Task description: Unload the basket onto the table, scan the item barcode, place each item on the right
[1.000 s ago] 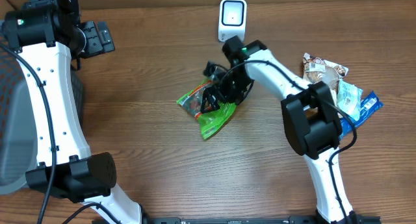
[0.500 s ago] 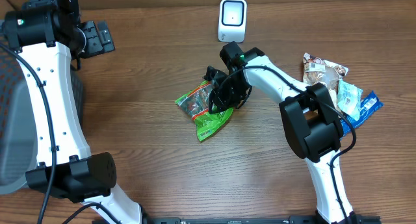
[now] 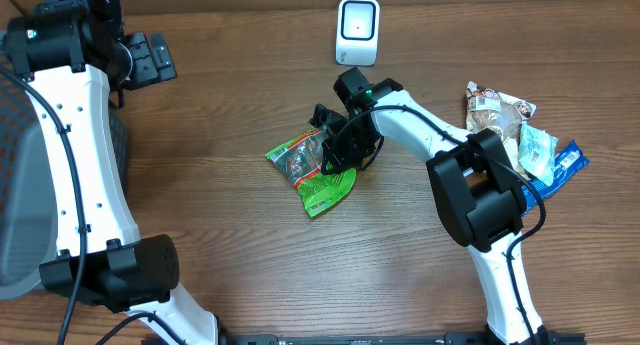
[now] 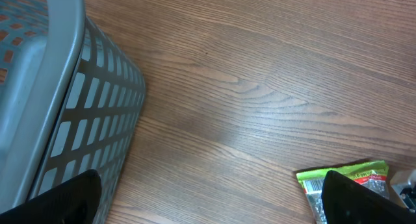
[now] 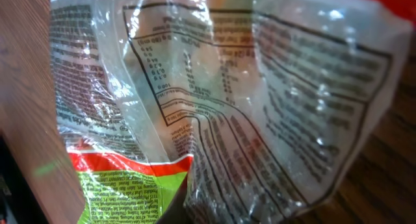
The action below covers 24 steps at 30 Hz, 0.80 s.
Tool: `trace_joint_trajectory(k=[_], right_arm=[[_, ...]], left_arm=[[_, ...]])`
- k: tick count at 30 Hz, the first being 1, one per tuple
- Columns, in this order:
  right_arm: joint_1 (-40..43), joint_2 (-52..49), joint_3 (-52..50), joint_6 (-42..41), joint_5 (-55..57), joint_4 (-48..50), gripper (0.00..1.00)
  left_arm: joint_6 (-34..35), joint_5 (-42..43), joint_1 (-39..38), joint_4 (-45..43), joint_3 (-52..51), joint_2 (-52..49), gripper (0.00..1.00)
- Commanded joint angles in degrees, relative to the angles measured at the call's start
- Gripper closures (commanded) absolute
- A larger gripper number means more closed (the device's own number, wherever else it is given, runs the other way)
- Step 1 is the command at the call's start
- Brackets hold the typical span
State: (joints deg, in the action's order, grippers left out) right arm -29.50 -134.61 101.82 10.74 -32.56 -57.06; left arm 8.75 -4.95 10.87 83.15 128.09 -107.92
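The item, a green and clear snack bag, lies on the wooden table below the white barcode scanner. My right gripper is shut on the bag's upper right edge. In the right wrist view the crinkled bag fills the frame, its printed nutrition panel facing the camera, with one dark finger just showing under the pinched film. No barcode shows there. My left gripper hangs open far to the back left. From its wrist view, a corner of the bag with a barcode patch peeks in beside one fingertip.
A grey mesh basket stands at the table's left edge. Several other snack packets are piled at the right, beside the right arm's elbow.
My right gripper came down slightly and closed on the bag's edge. The left arm has not moved.
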Motion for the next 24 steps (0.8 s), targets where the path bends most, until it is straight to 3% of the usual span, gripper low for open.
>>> trace_joint_trajectory(k=[1,10,24], right_arm=[[2.7,-1.6,-0.2,0.0,-0.5,-2.3,0.96],[12.1,5.1,4.0,11.3,-26.9,-9.6,0.96],[16.4,14.5,4.0,16.7,-30.3,-14.9,0.96]], left_arm=[[-1.1,0.1,-0.4,0.0,0.3,-0.6,0.0],[-1.1,0.1,-0.4,0.0,0.3,-0.6,0.0],[-1.1,0.1,-0.4,0.0,0.3,-0.6,0.0]])
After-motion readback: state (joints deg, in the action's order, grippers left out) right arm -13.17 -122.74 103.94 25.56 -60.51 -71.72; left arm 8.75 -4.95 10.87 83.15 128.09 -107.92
